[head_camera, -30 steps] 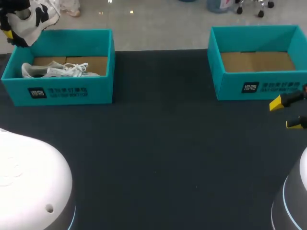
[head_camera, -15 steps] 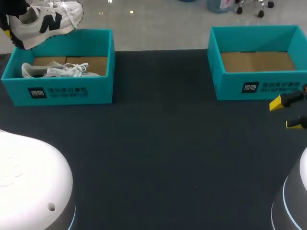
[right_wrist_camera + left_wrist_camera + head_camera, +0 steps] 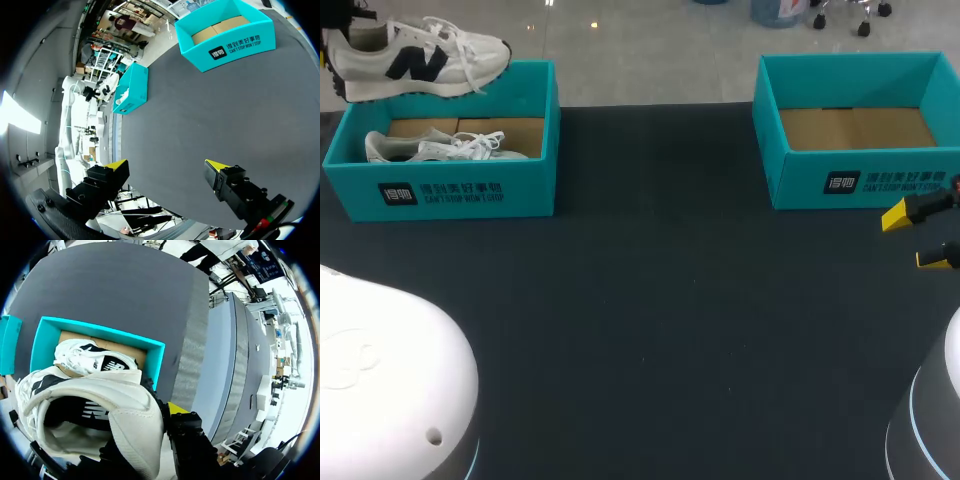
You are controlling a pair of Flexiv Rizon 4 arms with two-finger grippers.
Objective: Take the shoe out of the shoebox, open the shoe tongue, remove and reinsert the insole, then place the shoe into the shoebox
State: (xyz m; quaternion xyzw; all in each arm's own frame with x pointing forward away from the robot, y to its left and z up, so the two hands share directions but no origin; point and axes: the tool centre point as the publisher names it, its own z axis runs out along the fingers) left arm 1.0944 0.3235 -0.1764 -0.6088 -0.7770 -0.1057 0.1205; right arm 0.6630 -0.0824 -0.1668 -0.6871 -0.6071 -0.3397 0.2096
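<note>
Above the left shoebox: the shoe (image 3: 420, 62) hangs level, sole down, toe toward the table's middle. It is over the far wall of the left shoebox (image 3: 440, 192) and clear of it.
Left gripper (image 3: 159, 426): it carries the shoe by the heel. Only one yellow tip shows beside the heel in the wrist view and the other finger is hidden by the shoe, so the hold is probably a pinch across the heel rim.
Inside that box: a second shoe (image 3: 430, 148) lies on the cardboard floor, apart from the gripper.
Right gripper (image 3: 166, 164): fingers spread wide with nothing between them, over the table (image 3: 650, 320) near the front of the right shoebox (image 3: 865, 185).
Right shoebox: only its cardboard floor shows.
Step in hand: putting the shoe back into the left shoebox. It is free of the box but not yet set down, and the tongue and insole are done.
Next move calls for: lowering the shoe into the left shoebox, beside the other shoe. Set it down in the box and let go.
Risk: a heel-only hold may let the toe sag or swing, and loose laces could snag the box wall.
</note>
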